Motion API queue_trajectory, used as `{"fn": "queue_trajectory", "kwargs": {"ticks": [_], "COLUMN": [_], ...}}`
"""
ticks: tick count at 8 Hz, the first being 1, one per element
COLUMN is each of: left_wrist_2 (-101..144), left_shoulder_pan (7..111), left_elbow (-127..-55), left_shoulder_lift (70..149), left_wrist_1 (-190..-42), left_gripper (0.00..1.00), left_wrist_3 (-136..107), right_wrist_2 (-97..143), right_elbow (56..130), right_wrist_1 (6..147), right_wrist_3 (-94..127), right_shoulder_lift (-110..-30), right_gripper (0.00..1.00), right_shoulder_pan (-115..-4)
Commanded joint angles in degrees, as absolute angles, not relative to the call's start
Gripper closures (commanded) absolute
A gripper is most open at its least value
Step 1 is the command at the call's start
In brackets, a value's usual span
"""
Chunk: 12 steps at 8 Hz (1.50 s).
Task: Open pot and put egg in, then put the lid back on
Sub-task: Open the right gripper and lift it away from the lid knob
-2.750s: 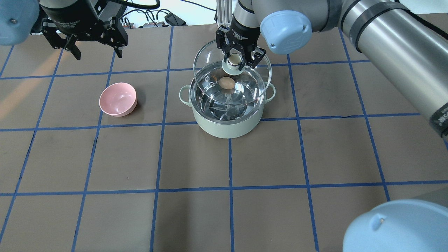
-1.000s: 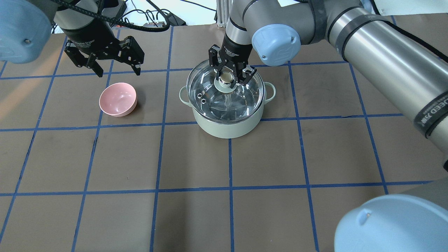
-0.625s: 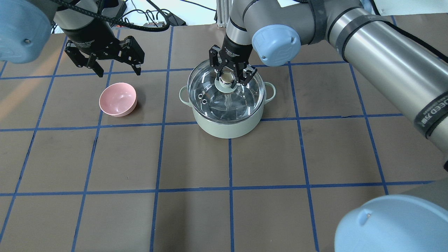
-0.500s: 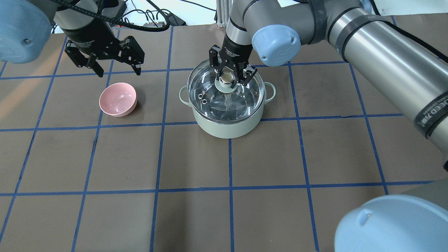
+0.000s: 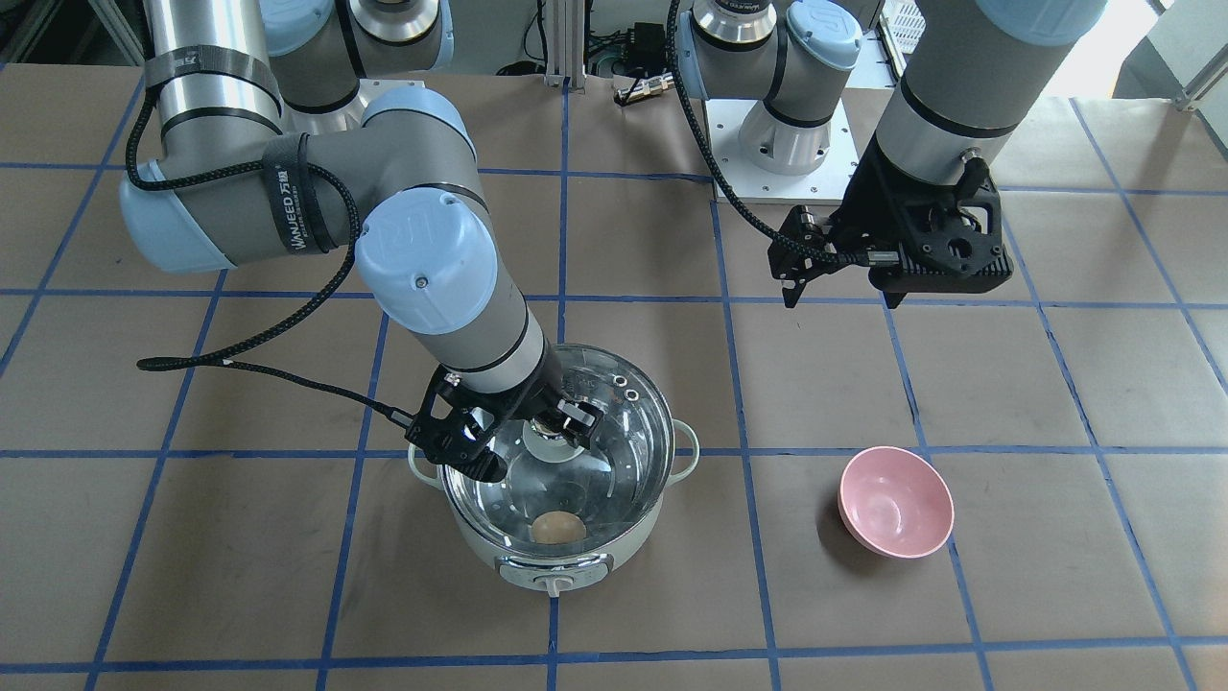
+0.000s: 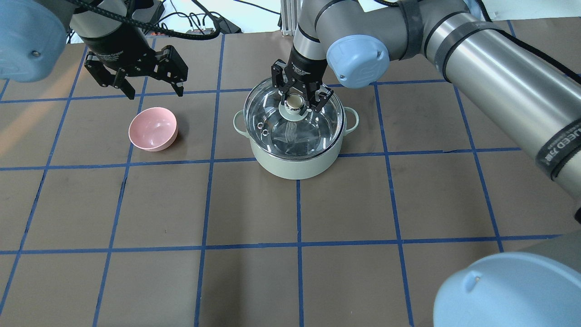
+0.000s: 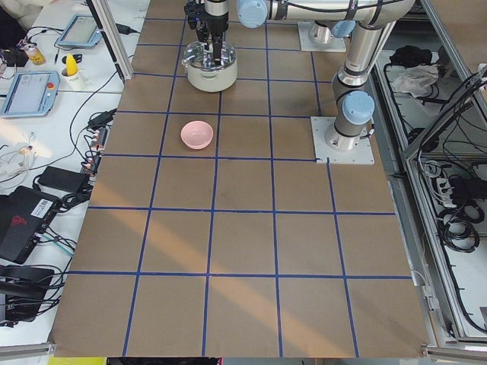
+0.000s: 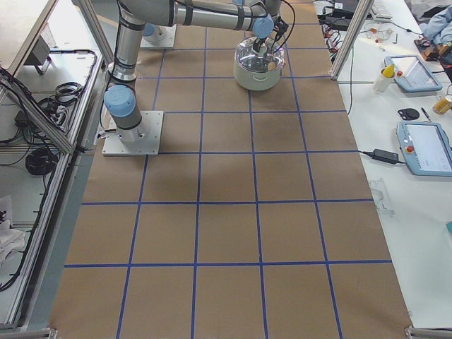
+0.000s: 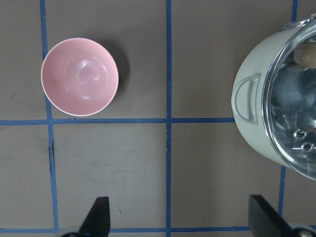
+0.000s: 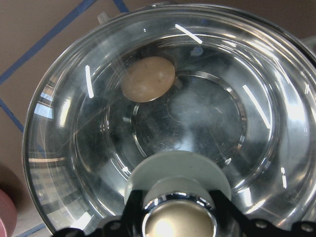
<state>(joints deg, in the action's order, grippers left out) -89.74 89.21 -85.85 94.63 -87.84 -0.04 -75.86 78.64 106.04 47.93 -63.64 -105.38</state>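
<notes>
The mint-green pot (image 6: 295,165) stands mid-table with the glass lid (image 6: 317,122) seated on its rim. The tan egg (image 5: 557,527) lies inside on the steel bottom, seen through the glass and in the right wrist view (image 10: 148,79). My right gripper (image 6: 296,101) is tilted slightly over the lid and is shut on its beige knob (image 10: 180,222). My left gripper (image 6: 155,94) is open and empty, hovering above the table just behind the pink bowl (image 6: 153,129).
The pink bowl (image 5: 896,499) sits empty to the pot's left in the overhead view, about one grid square away. The brown table with blue grid lines (image 6: 297,245) is bare in front of the pot. Cables and the arm bases lie at the far edge.
The lid came down from a raised, tilted hold onto the pot's rim. The left gripper moved nearer the pink bowl. In the last half second the pot shifted very slightly right.
</notes>
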Motion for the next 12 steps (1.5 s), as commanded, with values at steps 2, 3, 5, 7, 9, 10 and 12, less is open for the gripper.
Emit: {"fn": "queue_trajectory", "kwargs": {"ticks": [2,3,5,7,9,10,12], "left_wrist_2": [-89.7,-89.7,-89.7,-89.8,-90.2,-90.4,-90.7], "left_shoulder_pan": [89.2,89.2,89.3,89.2,89.2,89.2,89.2], "left_elbow": [-85.9,-85.9,-85.9,-85.9,-85.9,-85.8,-85.8], "left_shoulder_lift": [94.7,94.7,94.7,94.9,94.9,94.9,94.7], "left_wrist_1": [-87.8,-87.7,-87.6,-87.4,-87.5,-87.5,-87.5], "left_gripper": [0.0,0.0,0.0,0.0,0.0,0.0,0.0], "left_wrist_3": [-0.1,-0.1,-0.1,-0.1,0.3,0.4,0.8], "right_wrist_2": [-77.5,-77.9,-80.3,-83.8,-84.9,-87.9,-88.7], "right_elbow": [79.5,79.6,78.6,78.6,79.3,79.6,80.9], "right_wrist_1": [107.0,108.2,108.3,102.4,91.7,87.8,84.6], "right_wrist_3": [47.6,47.6,42.6,31.3,18.4,11.0,4.8], "right_shoulder_lift": [-63.5,-63.7,-64.8,-69.7,-76.6,-80.2,-86.5], "right_gripper": [0.17,0.05,0.03,0.0,0.0,0.0,0.0], "right_shoulder_pan": [-105.4,-105.4,-104.9,-101.6,-94.1,-91.1,-89.6]}}
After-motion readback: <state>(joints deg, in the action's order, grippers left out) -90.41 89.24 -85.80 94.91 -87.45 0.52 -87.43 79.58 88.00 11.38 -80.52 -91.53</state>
